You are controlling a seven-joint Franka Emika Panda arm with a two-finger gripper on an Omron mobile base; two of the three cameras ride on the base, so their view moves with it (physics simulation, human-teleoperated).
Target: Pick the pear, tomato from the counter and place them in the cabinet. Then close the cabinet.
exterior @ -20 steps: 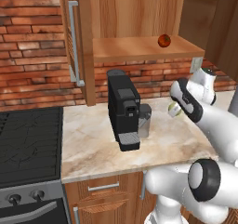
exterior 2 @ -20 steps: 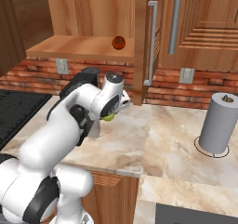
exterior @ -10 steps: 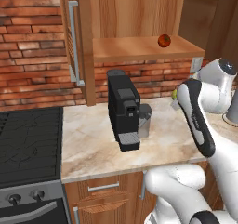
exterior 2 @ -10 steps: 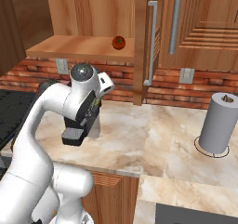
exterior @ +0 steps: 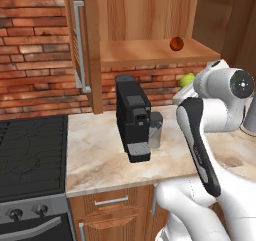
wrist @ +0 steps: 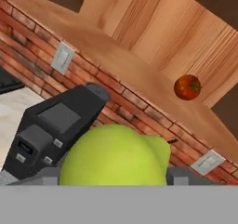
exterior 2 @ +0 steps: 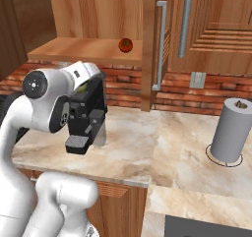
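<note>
hand view, pincer (wrist: 114, 179) gripping pear (wrist: 114, 155), tomato (wrist: 187, 87) on cabinet (wrist: 107, 46) shelf

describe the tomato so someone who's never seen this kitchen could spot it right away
Find the open brown wall cabinet above the counter. On its wooden shelf, toward the right end, sits the tomato: small, round, glossy red with a dark top, the only thing on that shelf.
</note>
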